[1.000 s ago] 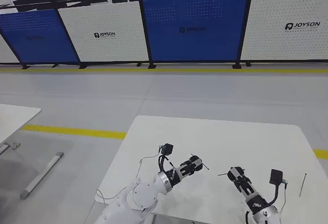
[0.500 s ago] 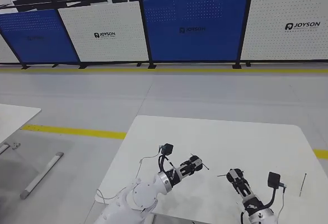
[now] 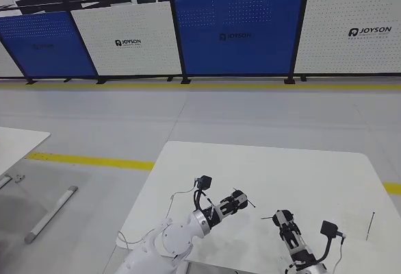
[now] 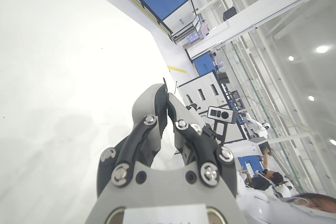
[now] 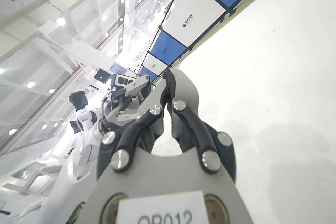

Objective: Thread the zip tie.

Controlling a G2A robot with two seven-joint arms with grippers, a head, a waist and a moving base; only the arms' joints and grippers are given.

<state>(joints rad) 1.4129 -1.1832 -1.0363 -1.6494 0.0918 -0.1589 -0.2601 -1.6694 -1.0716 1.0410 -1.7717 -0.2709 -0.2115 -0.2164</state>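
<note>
Table (image 3: 289, 164): white, carries both arms' working area.
Left gripper (image 3: 240, 199) (image 4: 166, 92): above the table, near its near edge and toward the left side. It points toward the right arm.
Left fingers (image 4: 147, 104): together, clamped on the zip tie.
Zip tie (image 3: 251, 203) (image 4: 164, 82): thin and black, held crosswise in the left gripper's tips. A short length sticks out on each side of the fingers, above the table surface. In the left wrist view, only a short dark end shows above the closed tips.
Right gripper (image 3: 280, 218) (image 5: 168, 78): above the table close to the near edge, about midway along it. It is beside the left gripper and apart from it.
Right fingers (image 5: 183, 88): together, pads pressed against each other.
Thin black strip (image 3: 265, 218): projects from the right gripper's tips toward the left edge, gripped at one end. It does not touch the zip tie in the left gripper. Whether it is a second tie cannot be told.
Loose tie (image 3: 370, 226): a thin dark tie lying flat on the table near the right edge, well apart from both grippers.
Gap between grippers: the two held pieces point roughly at each other, with bare table between them.
</note>
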